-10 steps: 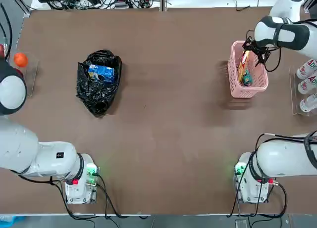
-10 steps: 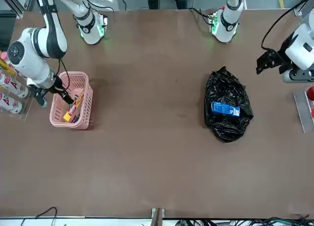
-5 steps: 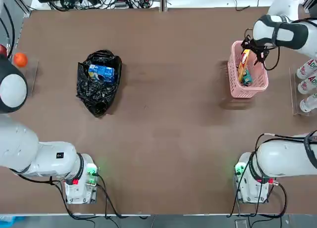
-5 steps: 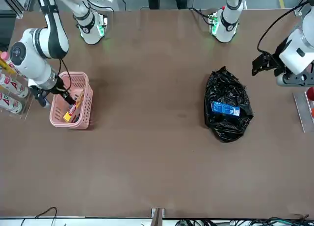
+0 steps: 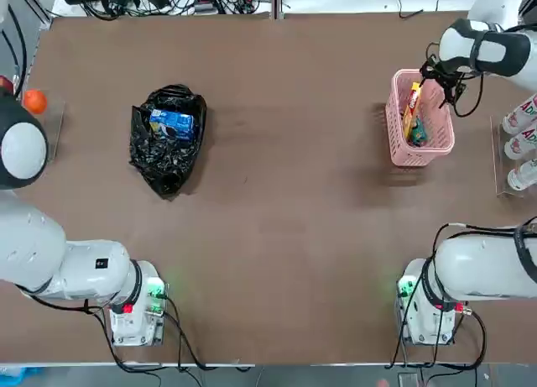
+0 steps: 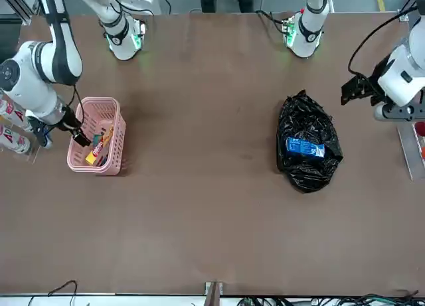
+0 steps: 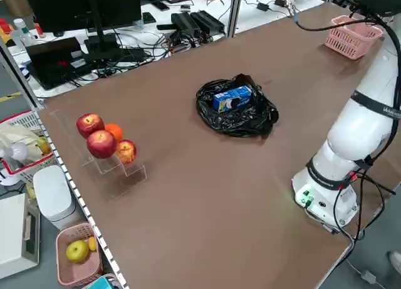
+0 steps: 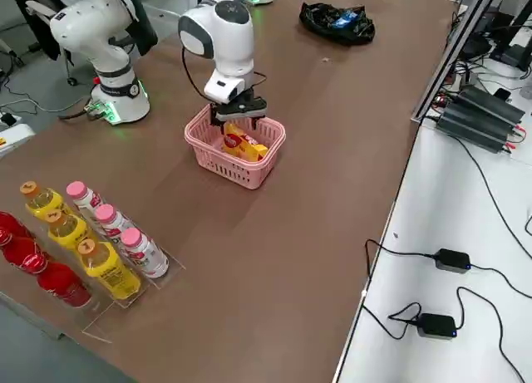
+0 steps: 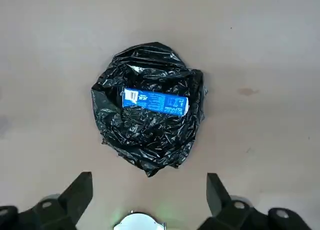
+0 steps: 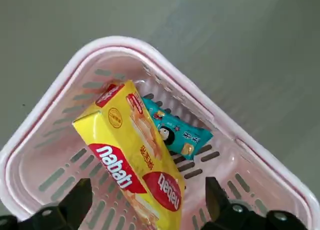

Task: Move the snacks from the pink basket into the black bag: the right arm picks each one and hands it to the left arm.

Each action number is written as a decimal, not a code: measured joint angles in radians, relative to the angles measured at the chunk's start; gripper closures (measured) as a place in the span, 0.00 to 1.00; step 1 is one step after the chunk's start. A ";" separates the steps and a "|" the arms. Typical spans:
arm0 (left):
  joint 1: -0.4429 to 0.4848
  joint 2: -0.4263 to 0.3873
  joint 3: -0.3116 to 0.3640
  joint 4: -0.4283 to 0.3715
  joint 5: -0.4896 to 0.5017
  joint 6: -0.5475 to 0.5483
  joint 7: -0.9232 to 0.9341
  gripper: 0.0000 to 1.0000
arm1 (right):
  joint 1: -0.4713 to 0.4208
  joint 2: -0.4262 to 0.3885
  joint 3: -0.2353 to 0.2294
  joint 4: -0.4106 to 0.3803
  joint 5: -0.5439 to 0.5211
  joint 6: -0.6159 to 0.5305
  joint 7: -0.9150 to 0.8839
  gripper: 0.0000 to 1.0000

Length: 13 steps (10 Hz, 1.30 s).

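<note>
— Where are the right fingers (image 10: 82, 200)?

— Spread wide and empty, hanging just above the pink basket (image 5: 396, 127), over its far end. The right gripper (image 5: 438, 71) pinches nothing.

— What lies in the basket?

— Two snacks. A long yellow pack (image 10: 137, 160) with red ovals and white lettering leans tilted along one lattice wall; beside it, touching, a small teal packet (image 10: 175, 132) with a cartoon face lies low against the wall.

— And the basket itself?

— Small, rectangular, thick rim, slotted sides. It stands on the brown bench (image 5: 285, 194) near the right edge, close to a rack of bottles (image 8: 83, 242).

— The left fingers (image 9: 77, 197)?

— Also parted, holding nothing. The left gripper (image 6: 358, 88) hovers high at the bench's left side, looking down on the black bag (image 9: 145, 140).

— Describe the bag.

— Glossy, crumpled — lying bunched in a mound. A blue pack (image 9: 155, 101) with white print rests on top in the folds.

— Anything else?

— Apples and an orange (image 7: 103, 138) on a clear stand at the left edge, well apart from the bag.
</note>
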 joint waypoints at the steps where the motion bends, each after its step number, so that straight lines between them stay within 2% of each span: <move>1: 0.000 0.000 0.000 0.000 0.000 0.000 0.000 0.00 | 0.003 0.011 0.003 0.001 0.000 0.005 0.003 0.00; 13: 0.008 0.003 0.000 -0.001 0.000 0.000 0.000 0.00 | 0.055 0.133 0.007 0.003 0.000 0.181 0.043 0.00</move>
